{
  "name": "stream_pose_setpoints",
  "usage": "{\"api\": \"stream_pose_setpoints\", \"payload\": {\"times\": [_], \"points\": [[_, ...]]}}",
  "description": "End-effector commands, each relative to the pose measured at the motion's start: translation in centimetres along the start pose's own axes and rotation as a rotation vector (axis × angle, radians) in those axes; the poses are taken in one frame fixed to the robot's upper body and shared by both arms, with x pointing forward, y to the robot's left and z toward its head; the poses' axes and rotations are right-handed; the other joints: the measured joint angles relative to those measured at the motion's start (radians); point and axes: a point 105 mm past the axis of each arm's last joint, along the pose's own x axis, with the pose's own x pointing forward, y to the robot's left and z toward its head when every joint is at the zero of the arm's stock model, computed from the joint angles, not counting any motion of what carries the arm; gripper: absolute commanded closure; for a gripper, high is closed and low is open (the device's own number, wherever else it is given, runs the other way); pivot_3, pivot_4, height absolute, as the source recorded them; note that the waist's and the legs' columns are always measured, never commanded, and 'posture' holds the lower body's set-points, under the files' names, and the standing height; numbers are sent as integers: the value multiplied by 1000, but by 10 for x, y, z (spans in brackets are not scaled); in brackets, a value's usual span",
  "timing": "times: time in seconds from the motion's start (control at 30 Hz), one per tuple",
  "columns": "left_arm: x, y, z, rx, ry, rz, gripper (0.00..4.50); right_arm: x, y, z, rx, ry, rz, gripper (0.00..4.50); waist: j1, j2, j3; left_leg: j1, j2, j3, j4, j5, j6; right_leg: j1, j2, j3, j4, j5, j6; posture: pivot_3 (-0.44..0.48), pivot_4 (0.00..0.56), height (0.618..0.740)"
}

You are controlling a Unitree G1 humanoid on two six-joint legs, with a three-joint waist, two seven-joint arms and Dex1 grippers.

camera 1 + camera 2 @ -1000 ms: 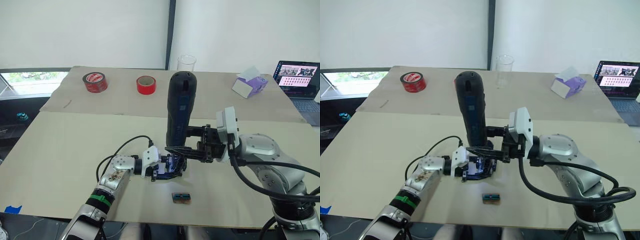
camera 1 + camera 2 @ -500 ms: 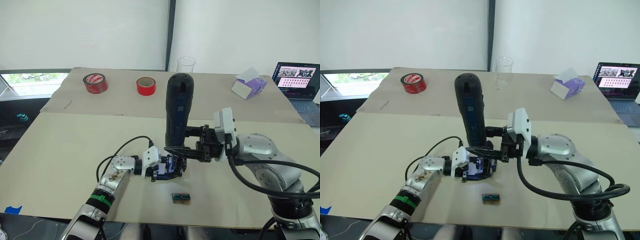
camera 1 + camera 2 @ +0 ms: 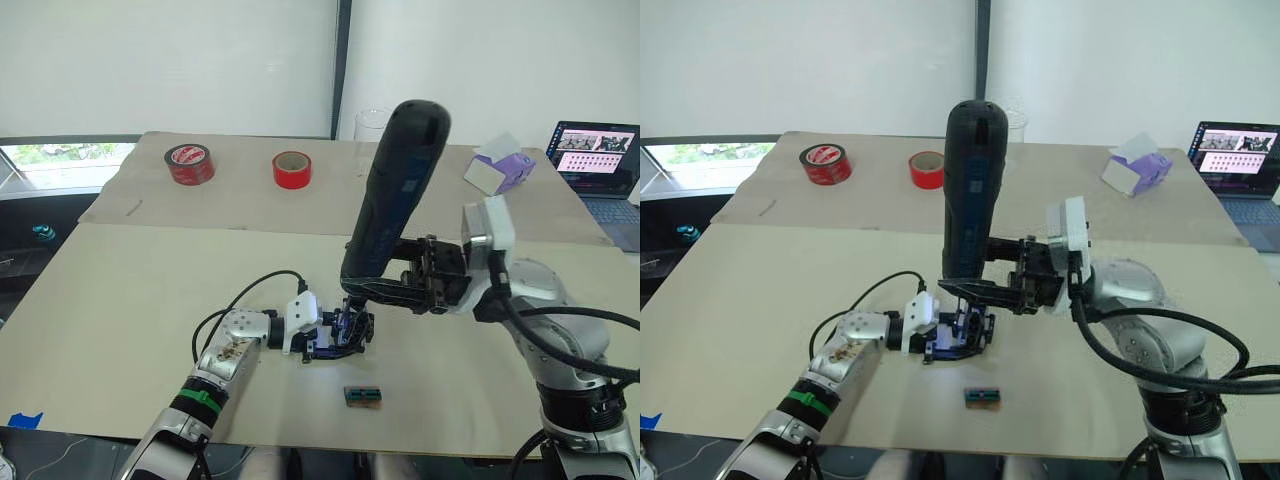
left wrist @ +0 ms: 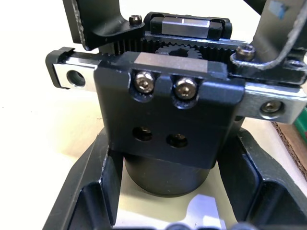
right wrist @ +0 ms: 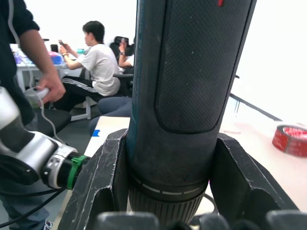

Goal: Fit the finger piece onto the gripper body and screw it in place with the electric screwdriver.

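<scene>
Since a second ago the electric screwdriver (image 3: 395,195) has swung from nearly upright to a clear lean, its rounded top now tipped out toward the robot's right, and the right arm has pulled back a bit to that side.

Nearest thing: a little green-and-brown block (image 3: 363,395) sits on the table (image 3: 120,320) just on the near side of the left gripper (image 3: 345,332), not touching it. That gripper is clamped around the gripper body (image 4: 165,115), fingers on either side of its round lower section, holding it down at table level. Can't pick out the finger piece on its own, so I'll leave that.

Just above and behind, the right gripper (image 5: 165,182) is pinched on the screwdriver's lower barrel, right by the collar. I'd guess that tool is heavy and top-loaded, so a low grip means it wants to tip. The textured rubbery shell should help against slipping. The body looks rigid metal and plastic, fine to squeeze hard.

Further out: red tape rolls (image 3: 190,164), a clear cup (image 3: 372,125), a laptop (image 3: 595,160).
</scene>
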Motion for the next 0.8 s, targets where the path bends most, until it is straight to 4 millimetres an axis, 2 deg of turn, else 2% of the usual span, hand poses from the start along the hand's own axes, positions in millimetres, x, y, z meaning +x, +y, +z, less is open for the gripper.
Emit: {"api": "stream_pose_setpoints", "payload": {"times": [0.03, 0.1, 0.23, 0.27, 0.37, 0.47, 0.53, 0.63, 0.8], "points": [[-3, -5, -21, -37, 85, -2, 2197, -2, 5, 24, -86, -42, 31, 2567, 0, 0, 0, 0, 0, 0, 0, 0, 0, 0, 0, 0, 0, 0, 0, 0, 150, 740], [-4, -4, -21, -33, 81, 4, 2197, -2, 5, 30, -102, -47, 33, 2567, -1, 0, 0, 0, 0, 0, 0, 0, 0, 0, 0, 0, 0, 0, 0, 0, 150, 740], [-11, -1, -20, -26, 66, 29, 279, -4, 5, 45, -146, -64, 24, 2567, -1, 0, 0, 0, 0, 0, 0, 0, 0, 0, 0, 0, 0, 0, 0, 0, 150, 740], [-14, -2, -19, -29, 60, 30, 27, -5, 5, 50, -159, -67, 16, 2567, -1, 0, 0, 0, 0, 0, 0, 0, 0, -1, -1, 0, 0, 0, 0, 0, 150, 740], [-35, 0, -19, -10, 42, 58, 27, -17, 4, 60, -187, -49, -42, 2567, -5, 0, 1, 0, 0, 0, -1, 0, 0, -1, 0, 0, 0, 0, 0, 0, 150, 740], [-61, -1, -20, 4, 32, 86, 27, -38, 3, 60, -196, 20, -125, 2567, -7, 0, 1, 0, 1, 0, -2, 0, -1, -2, 0, 0, 0, -1, -1, 0, 150, 740], [-92, -3, -22, -13, 34, 111, 27, -65, 7, 54, -198, 107, -219, 2567, -5, 0, 1, 0, 1, -1, -3, 1, -2, -2, -1, -1, 0, -1, -2, 0, 150, 740], [-121, -10, -22, -15, 42, 140, 27, -88, 21, 40, -162, 180, -297, 2567, -6, 3, 3, 0, 2, -1, -4, 1, -2, -3, -1, -1, 0, -3, -3, 0, 150, 740], [-133, -30, -23, -28, 62, 117, 27, -101, 41, 20, -107, 206, -356, 2567, -2, 8, 7, 0, 1, -1, -3, 1, -2, -2, -3, -1, 0, -7, 5, 0, 150, 740]]}}
